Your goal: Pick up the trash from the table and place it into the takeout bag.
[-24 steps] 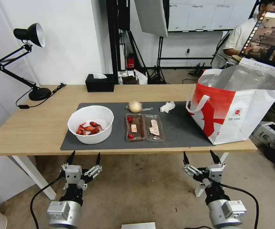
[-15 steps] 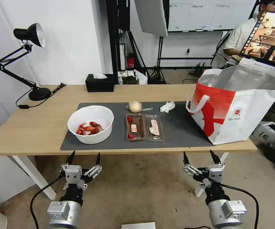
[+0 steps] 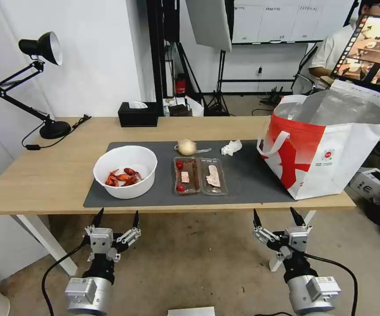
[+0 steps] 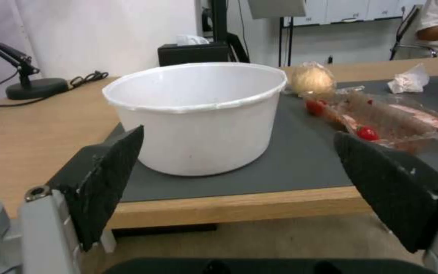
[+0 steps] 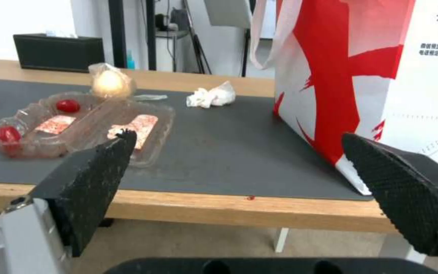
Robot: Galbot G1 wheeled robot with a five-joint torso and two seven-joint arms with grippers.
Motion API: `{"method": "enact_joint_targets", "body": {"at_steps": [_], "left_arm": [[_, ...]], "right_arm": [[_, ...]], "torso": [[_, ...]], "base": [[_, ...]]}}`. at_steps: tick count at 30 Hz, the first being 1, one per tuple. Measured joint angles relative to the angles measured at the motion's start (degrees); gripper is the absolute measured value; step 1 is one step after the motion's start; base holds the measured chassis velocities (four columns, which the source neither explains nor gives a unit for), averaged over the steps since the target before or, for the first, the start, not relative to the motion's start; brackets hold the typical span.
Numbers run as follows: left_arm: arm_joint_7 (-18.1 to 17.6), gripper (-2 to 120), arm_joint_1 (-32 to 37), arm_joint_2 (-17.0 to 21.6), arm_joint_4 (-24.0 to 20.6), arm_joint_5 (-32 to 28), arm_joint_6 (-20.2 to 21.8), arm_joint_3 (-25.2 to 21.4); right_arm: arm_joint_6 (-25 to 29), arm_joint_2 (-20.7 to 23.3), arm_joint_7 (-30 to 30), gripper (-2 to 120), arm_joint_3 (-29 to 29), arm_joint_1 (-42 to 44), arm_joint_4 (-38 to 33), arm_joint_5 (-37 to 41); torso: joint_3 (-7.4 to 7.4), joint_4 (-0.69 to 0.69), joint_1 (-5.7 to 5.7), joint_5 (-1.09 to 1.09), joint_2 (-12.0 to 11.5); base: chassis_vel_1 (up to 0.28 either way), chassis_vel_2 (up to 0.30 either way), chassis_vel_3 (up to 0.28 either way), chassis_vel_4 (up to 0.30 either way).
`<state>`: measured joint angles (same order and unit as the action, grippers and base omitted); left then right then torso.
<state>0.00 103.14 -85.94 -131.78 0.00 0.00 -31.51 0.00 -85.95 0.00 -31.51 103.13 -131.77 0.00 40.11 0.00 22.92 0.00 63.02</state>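
Both grippers, left (image 3: 116, 216) and right (image 3: 276, 214), hang spread wide and empty below the table (image 3: 45, 175) edge. The clear tray (image 3: 199, 175) (long axis across the mat) lies between them, farther in.

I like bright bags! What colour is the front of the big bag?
Red on white, the takeout bag, clearest in the head view.

1. The head view looks forward and down from above, taking in the whole table (image 3: 45, 175) and both claws below its near edge.
2. The left wrist view sits low, near table height, close before the white bowl (image 4: 199, 118).
3. The right wrist view sits equally low, facing the takeout bag (image 5: 371, 76).
4. All three share the clear plastic tray (image 3: 199, 175) and crumpled tissue (image 5: 211, 97).
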Motion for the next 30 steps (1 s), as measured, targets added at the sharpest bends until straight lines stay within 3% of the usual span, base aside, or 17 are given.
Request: {"method": "enact_joint_targets", "body": {"at_steps": [10, 12, 14, 16, 18, 20, 23, 24, 26, 27, 30], "left_arm": [[-0.5, 100, -1.5, -0.2, 1.0, 0.5, -1.8, -0.1], [-2.1, 100, -6.4, -1.1, 4.2, 2.2, -8.2, -0.5], [-2.4, 100, -7.2, -1.3, 4.8, 2.5, -9.3, -0.6], [-3.8, 100, -11.3, -2.0, 7.5, 4.0, -14.6, -0.9], [-4.0, 100, -11.7, -2.1, 7.8, 4.2, -15.2, -0.9], [-5.5, 100, -16.2, -2.9, 10.8, 5.8, -21.1, -1.3], [-6.2, 100, -18.2, -3.3, 12.2, 6.5, -23.7, -1.5], [-7.2, 100, -21.1, -3.8, 14.1, 7.6, -27.5, -1.7], [-7.4, 100, -21.6, -3.9, 14.4, 7.7, -28.1, -1.7], [-6.4, 100, -22.7, -4.0, 15.8, 7.6, -30.5, -1.9], [-5.1, 100, -22.9, -4.0, 16.5, 7.2, -31.5, -1.8]], "right_arm": [[2.2, 1.1, 0.3, 100, -0.1, -2.3, 1.0, -0.3], [8.9, 4.0, 1.3, 100, -0.6, -9.1, 3.6, -1.4], [10.0, 4.5, 1.5, 100, -0.7, -10.1, 4.0, -1.6], [15.8, 7.0, 2.4, 100, -1.1, -15.9, 6.3, -2.5], [16.4, 7.3, 2.5, 100, -1.2, -16.5, 6.6, -2.6], [21.1, 9.0, 2.6, 100, -1.5, -20.9, 8.8, -3.1], [21.9, 9.0, 1.9, 100, -1.4, -21.2, 9.7, -3.1], [22.3, 8.9, 1.6, 100, -1.4, -21.4, 10.1, -3.0], [22.3, 8.8, 1.5, 100, -1.4, -21.4, 10.1, -3.0], [22.3, 8.8, 1.4, 100, -1.3, -21.3, 10.1, -3.0], [22.3, 8.7, 1.4, 100, -1.3, -21.2, 10.2, -3.1]], "torso": [[0.00, -0.01, -0.01, 0.00, 0.0], [0.00, 0.00, 0.01, 0.01, 0.0], [0.01, 0.00, 0.01, 0.01, 0.0], [0.01, 0.00, 0.01, 0.01, 0.0], [0.01, 0.00, 0.01, 0.01, 0.0], [0.01, 0.01, 0.02, -0.01, 0.0], [0.02, 0.00, 0.02, 0.02, 0.0], [0.01, -0.01, 0.01, 0.00, 0.0], [0.01, -0.01, 0.01, 0.00, 0.0], [0.00, -0.01, 0.01, 0.02, 0.0], [0.01, 0.00, 0.02, -0.02, 0.0]], "base": [[0.000, 0.000, 0.000, 0.000], [0.000, 0.000, 0.000, 0.000], [0.000, 0.000, 0.000, 0.000], [0.000, 0.000, 0.000, 0.000], [0.000, 0.000, 0.000, 0.000], [0.000, 0.000, 0.000, 0.000], [0.000, 0.000, 0.000, 0.000], [0.000, 0.000, 0.000, 0.000], [0.000, 0.000, 0.000, 0.000], [0.000, 0.000, 0.000, 0.000], [0.000, 0.000, 0.000, 0.000]]}}
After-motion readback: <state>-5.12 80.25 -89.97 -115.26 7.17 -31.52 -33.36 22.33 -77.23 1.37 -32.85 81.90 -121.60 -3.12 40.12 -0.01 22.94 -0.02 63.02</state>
